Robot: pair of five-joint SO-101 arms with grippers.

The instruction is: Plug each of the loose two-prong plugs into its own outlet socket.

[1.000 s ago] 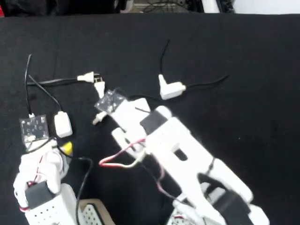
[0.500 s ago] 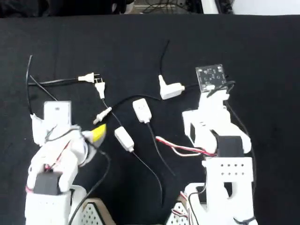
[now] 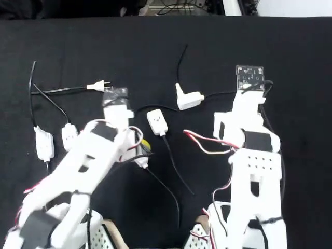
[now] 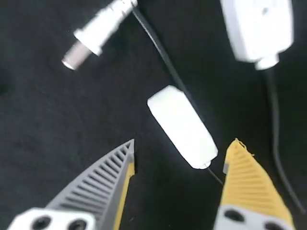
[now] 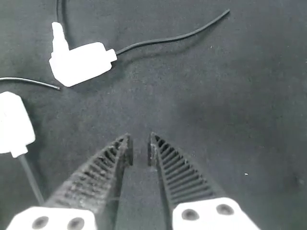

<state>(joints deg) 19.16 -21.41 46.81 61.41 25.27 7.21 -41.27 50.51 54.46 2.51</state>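
Left wrist view showed an oblong white socket point(image 4: 182, 127) lying slantwise on the black cloth point(image 4: 53, 110), framed by the widely spread fingers of the left gripper point(image 4: 183, 144). Neither pad appeared to touch it. A loose plug point(image 4: 98, 31) lay near but apart. Its black cable point(image 4: 160, 55) ran back to the socket's flank, and whether it touched or passed under could not be told. A second socket point(image 4: 259, 26) sat just beside that cable.

Over bare cloth well to the other side, the right gripper point(image 5: 139, 139) had its fingers drawn almost together with only a slit between them, holding nothing. An angled plug point(image 5: 79, 64) lay ahead of it.

The likely trouble was the slant. Closing across a skewed body could twist the socket or squirt it out. The cable could also be pinched in with it, dragging the plug askew. With the right arm so far off, nothing would brace the socket against a push.
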